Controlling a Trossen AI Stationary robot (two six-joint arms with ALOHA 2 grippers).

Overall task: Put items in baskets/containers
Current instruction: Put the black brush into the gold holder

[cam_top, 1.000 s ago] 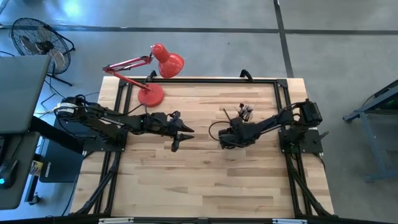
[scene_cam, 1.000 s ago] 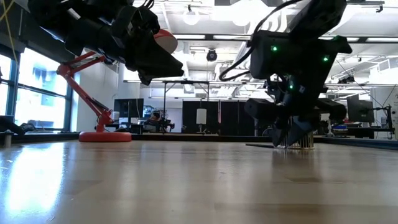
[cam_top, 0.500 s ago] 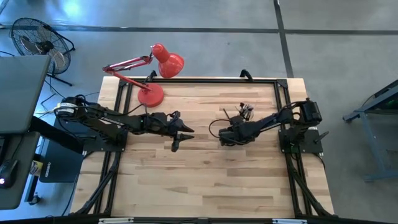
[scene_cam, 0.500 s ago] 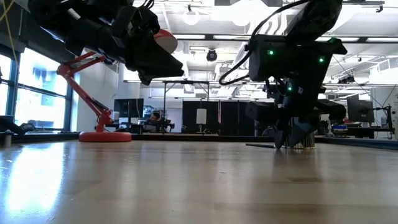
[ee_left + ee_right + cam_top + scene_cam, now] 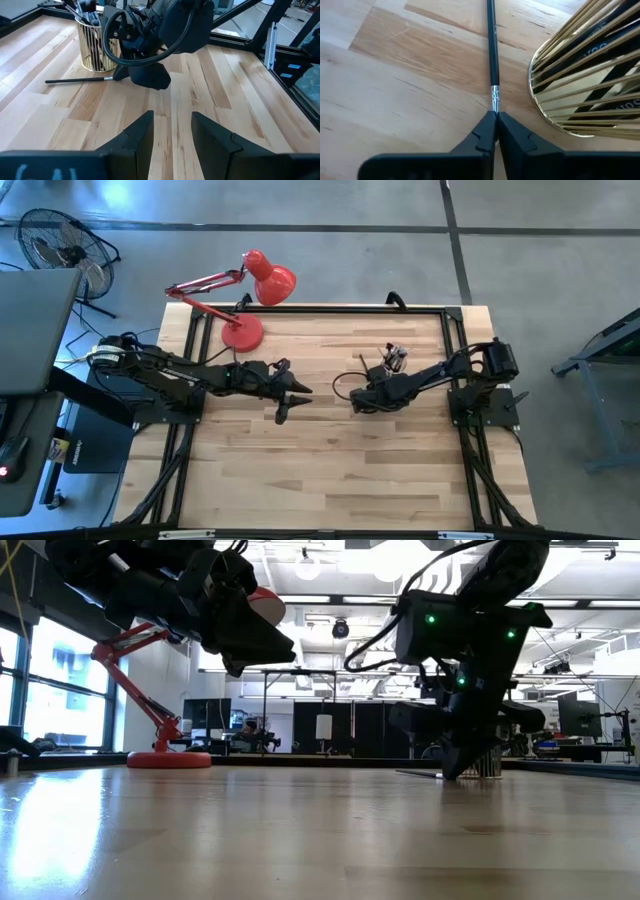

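The right gripper (image 5: 496, 131) is closing on 1 makeup brush (image 5: 492, 55) lying flat beside the gold wire cup (image 5: 590, 75) — thin, light, stiff, slippery; it is being pinched near the ferrule. The left gripper (image 5: 171, 137) is held open mid-table.

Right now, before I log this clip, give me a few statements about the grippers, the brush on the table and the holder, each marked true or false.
1. The right gripper is closing on the brush lying on the table. True.
2. The holder is empty. False: several brushes stand in it.
3. The holder is a gold wire cage. True.
4. The left gripper grips a brush. False: it is open, holding nothing.
5. The red lamp stands beside the right arm. False: it stands on the left arm's side.
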